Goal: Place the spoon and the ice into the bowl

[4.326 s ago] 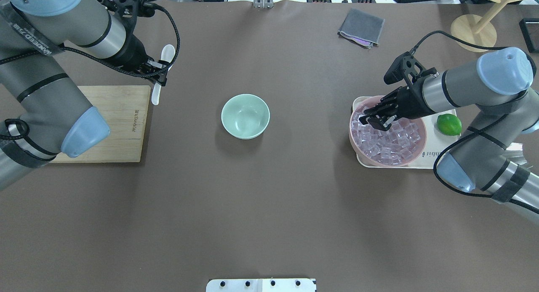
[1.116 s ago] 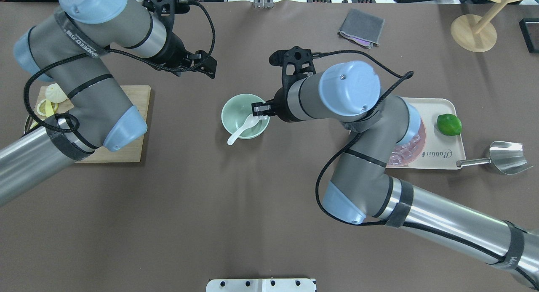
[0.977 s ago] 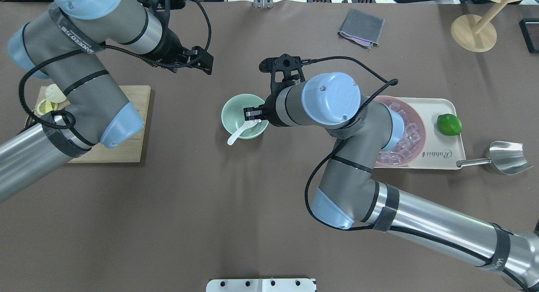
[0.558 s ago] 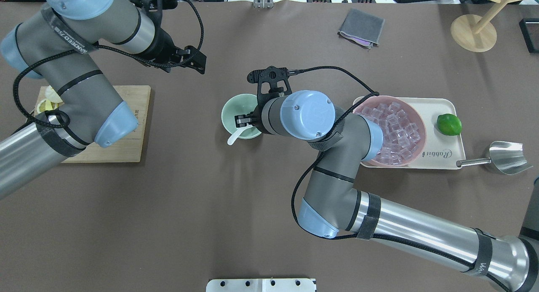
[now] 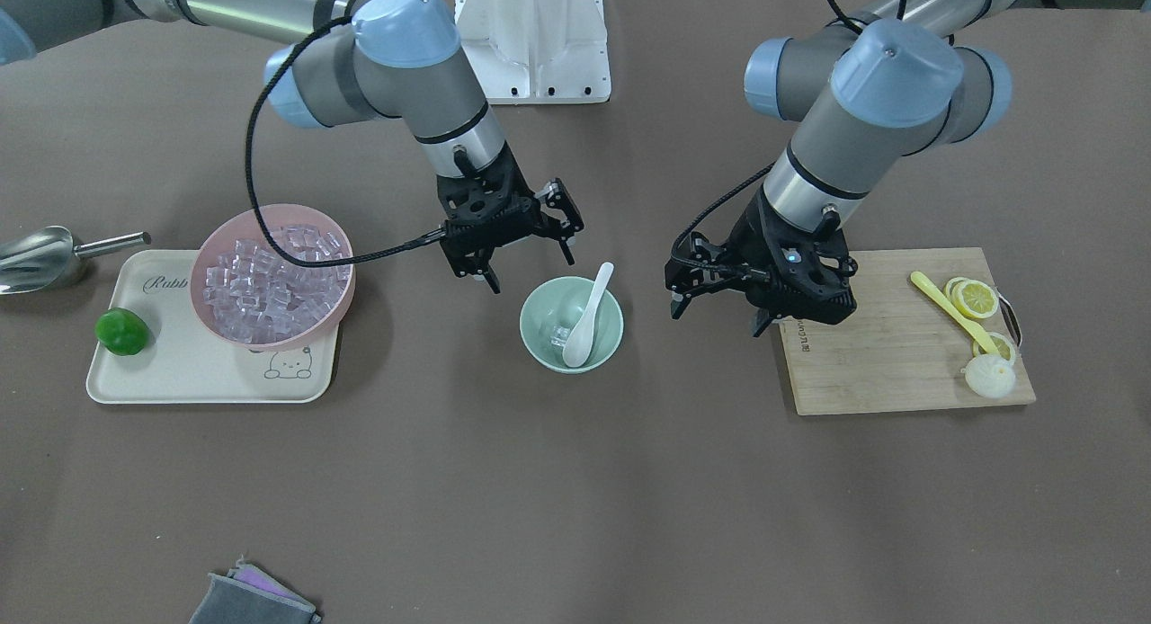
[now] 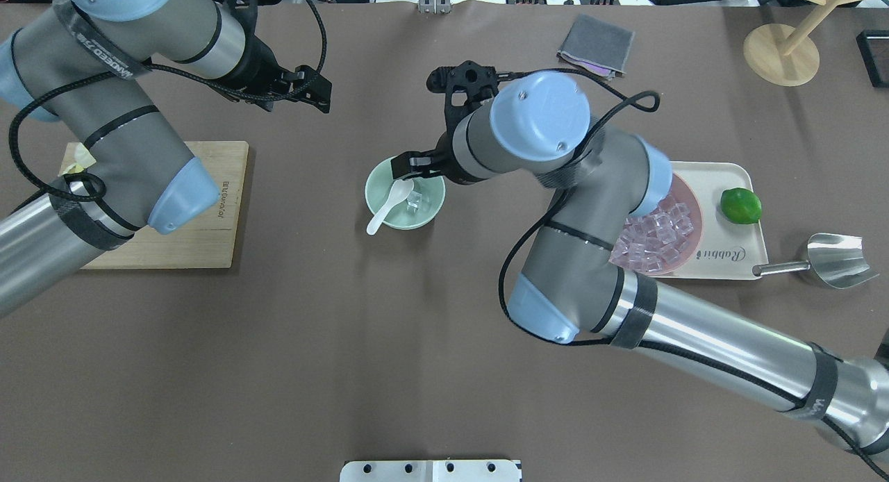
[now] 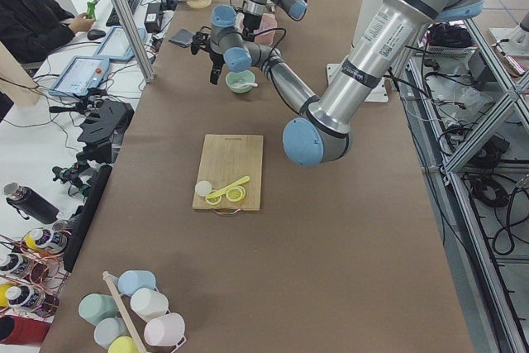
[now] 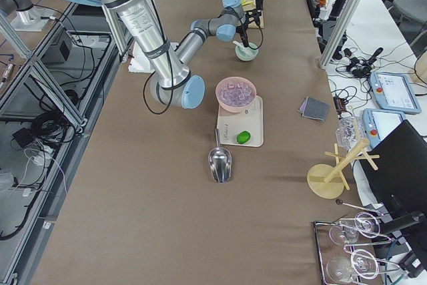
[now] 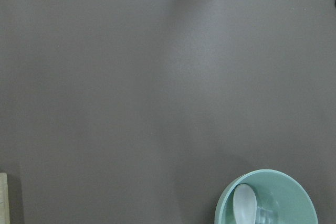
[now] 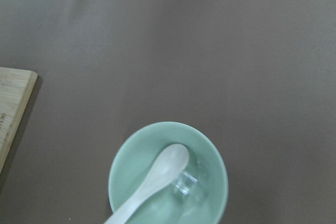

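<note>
Mint-green bowl [image 6: 405, 203], white spoon [image 6: 385, 208], clear ice [image 6: 415, 201].

Light is bright, even and diffuse, coming from above. On the brown table [image 6: 347, 343] the shadows are soft-edged. In the overhead view a faint dark halo hugs the bowl [image 6: 432, 197], and broad dim patches lie under the arms. Glare runs as a white streak along the right arm's steel tube [image 6: 722, 357], and the steel scoop [image 6: 837, 256] shines at 3 o'clock. Both wrist views are softer and lower in contrast. In the left one the bowl, at 5 o'clock, is clear-edged. The ice [image 10: 185, 183] shows small glints. The side views bend straight frame posts near their edges, and things at their far ends are small and indistinct.
</note>
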Tool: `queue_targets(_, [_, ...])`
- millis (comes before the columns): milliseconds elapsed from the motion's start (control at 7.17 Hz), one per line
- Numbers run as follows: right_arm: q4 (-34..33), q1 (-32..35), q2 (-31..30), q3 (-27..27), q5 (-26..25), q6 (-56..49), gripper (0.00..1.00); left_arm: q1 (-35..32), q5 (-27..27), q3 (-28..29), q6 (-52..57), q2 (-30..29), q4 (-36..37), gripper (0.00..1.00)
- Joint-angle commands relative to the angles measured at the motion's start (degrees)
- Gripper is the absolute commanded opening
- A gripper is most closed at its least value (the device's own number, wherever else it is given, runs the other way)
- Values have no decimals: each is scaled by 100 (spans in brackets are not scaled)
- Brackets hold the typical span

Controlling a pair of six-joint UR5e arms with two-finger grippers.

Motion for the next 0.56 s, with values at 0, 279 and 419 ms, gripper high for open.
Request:
queue_targets(0, [-1053, 1143, -846, 983, 1527, -593, 100, -475, -448, -20, 818, 376, 47, 97])
queue_targets(279, [-1080, 2188, -1929, 1234, 2089, -2223, 100, -1345, -1266, -81, 2047, 921, 74, 98])
queue_targets(419, [-1385, 2733, -2447, 1251, 2423, -3284, 100, -1767, -1295, -99, 2750, 1237, 74, 98])
